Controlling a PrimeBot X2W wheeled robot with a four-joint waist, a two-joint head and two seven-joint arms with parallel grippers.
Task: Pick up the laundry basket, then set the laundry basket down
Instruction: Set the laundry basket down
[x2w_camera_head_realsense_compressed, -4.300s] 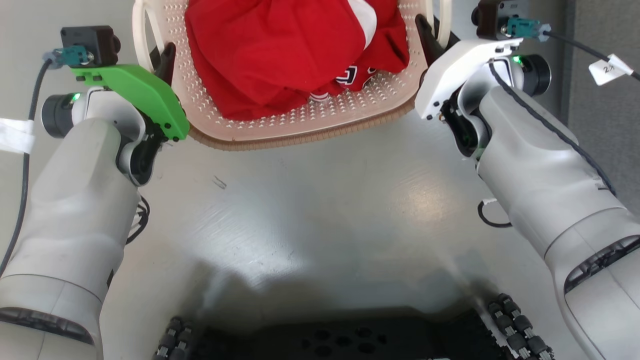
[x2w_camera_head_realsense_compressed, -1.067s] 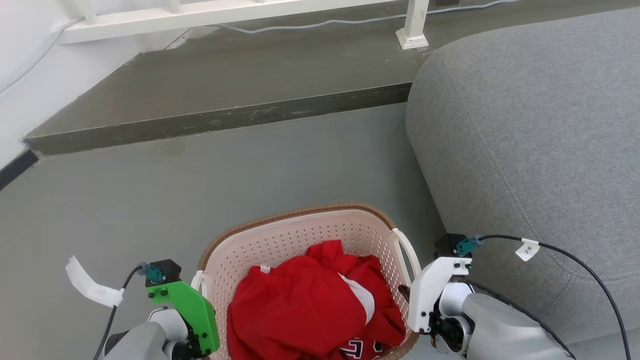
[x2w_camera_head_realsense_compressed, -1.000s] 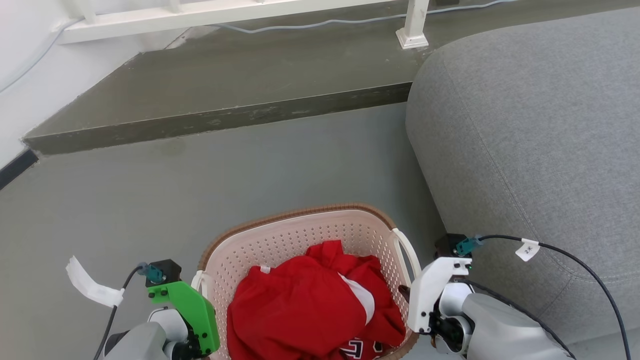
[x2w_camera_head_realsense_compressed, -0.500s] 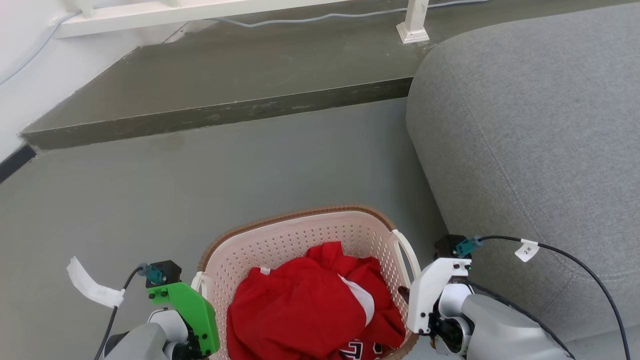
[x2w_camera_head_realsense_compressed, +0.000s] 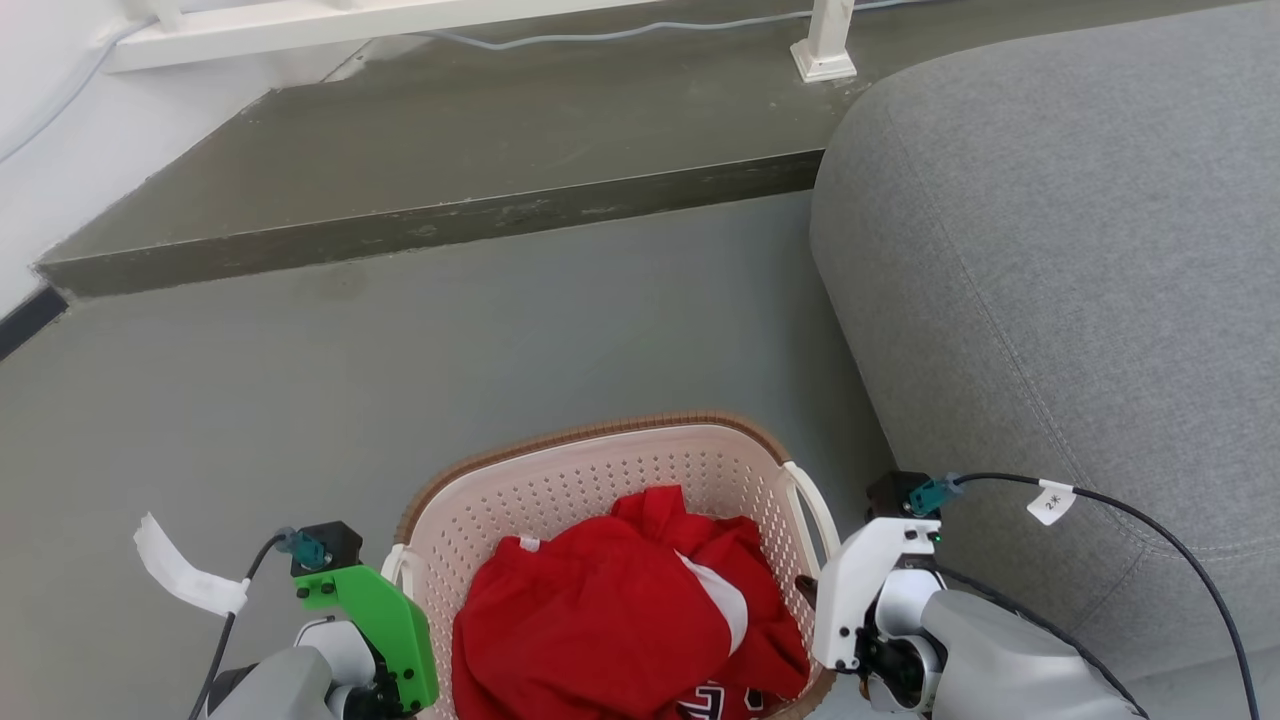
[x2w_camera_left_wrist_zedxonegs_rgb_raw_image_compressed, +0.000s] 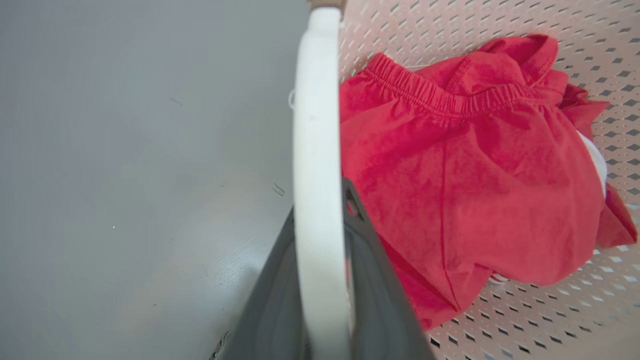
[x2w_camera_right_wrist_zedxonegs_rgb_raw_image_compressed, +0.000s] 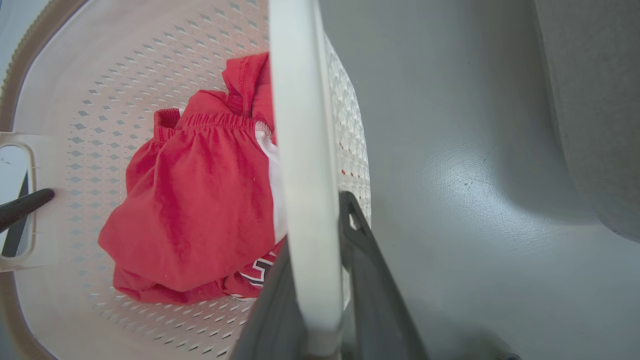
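Grey floor meets a dark step, with a grey sofa at right; the laundry basket shows low in the head view between both arms, red clothes inside; left fingers are clamped on its white left handle; right fingers are clamped on its white right handle.

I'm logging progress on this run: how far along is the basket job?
Done: on the laundry basket, the left gripper clamps the left handle and the right gripper the right handle; red clothes lie inside. In hand: the basket seems held up between the arms, though its gap to the grey floor isn't plain. Left: setting it down and letting go.
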